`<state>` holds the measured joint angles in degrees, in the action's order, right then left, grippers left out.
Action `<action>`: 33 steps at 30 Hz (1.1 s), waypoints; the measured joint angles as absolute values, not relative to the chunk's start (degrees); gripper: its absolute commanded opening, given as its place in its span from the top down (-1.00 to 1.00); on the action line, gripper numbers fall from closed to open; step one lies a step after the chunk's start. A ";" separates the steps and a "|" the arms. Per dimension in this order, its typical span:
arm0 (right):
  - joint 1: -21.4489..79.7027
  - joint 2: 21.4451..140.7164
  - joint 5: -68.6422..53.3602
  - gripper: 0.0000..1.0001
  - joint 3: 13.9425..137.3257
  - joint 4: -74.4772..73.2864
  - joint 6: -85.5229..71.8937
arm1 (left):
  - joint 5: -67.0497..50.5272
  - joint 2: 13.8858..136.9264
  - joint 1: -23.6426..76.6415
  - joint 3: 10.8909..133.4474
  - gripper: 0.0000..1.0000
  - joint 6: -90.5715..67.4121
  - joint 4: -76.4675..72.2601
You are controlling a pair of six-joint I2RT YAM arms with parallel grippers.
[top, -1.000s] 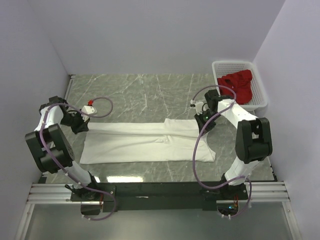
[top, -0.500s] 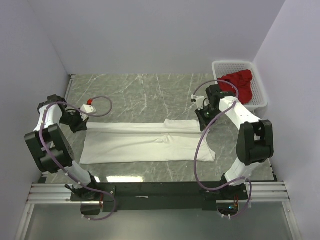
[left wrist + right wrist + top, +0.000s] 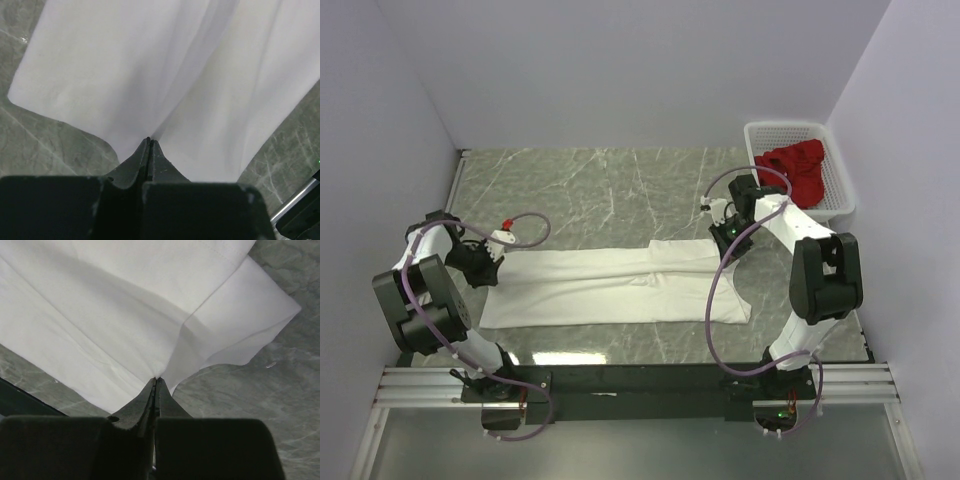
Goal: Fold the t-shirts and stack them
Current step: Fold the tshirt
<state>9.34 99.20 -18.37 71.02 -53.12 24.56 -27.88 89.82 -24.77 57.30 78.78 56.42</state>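
Your left claw (image 3: 150,143) is pressed together, its black tips pinching the near edge of the soft white cloth t-shirt (image 3: 610,285); a shallow crease runs away from the pinch across the fabric. Your right claw (image 3: 155,382) is likewise pressed together on the same garment, gripping at the point where a folded-over upper layer meets the layer beneath, with one loose corner lying just beyond on the stone. Seen from above, the shirt lies as a long, narrow band across the near half of the grey-green marbled bench (image 3: 600,185), the left claw at its left end and the right claw at its far right corner. Farther out, at the far right corner of the bench, a crumpled deep red cloth t-shirt (image 3: 795,170) sits inside the white slotted plastic basket (image 3: 788,127), apart from the white band.
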 measured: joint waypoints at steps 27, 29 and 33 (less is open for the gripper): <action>12.29 97.32 -19.75 1.00 66.39 -53.56 25.82 | -26.81 92.92 -24.67 64.66 0.99 74.98 53.71; 13.06 97.65 -19.42 1.00 65.17 -53.54 25.80 | -26.20 92.99 -24.56 63.07 0.85 74.94 52.73; 14.20 99.44 -18.96 0.95 65.01 -53.12 25.80 | -24.71 94.65 -23.86 61.10 0.52 74.63 51.44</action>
<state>14.20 99.44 -18.96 65.01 -53.12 25.80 -24.71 94.65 -23.86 61.10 74.63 51.44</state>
